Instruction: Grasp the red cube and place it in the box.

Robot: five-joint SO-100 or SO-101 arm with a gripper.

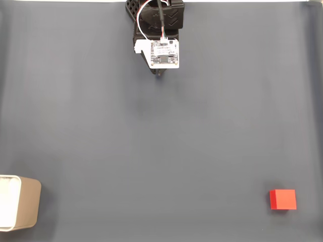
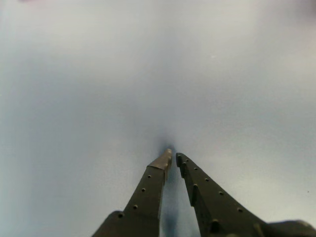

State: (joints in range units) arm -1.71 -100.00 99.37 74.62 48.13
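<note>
The red cube (image 1: 282, 199) lies on the dark grey mat at the lower right of the fixed view. The box (image 1: 20, 202), pale beige with rounded corners, stands at the lower left edge, cut off by the frame. The arm with its white circuit board (image 1: 164, 53) is folded at the top centre, far from both. In the wrist view the gripper (image 2: 174, 157) points down at bare mat, its two dark fingers nearly touching at the tips, with nothing between them.
The grey mat (image 1: 161, 136) spans the whole fixed view, with a wide open stretch between the arm, the cube and the box. A bright white strip runs along the top edge.
</note>
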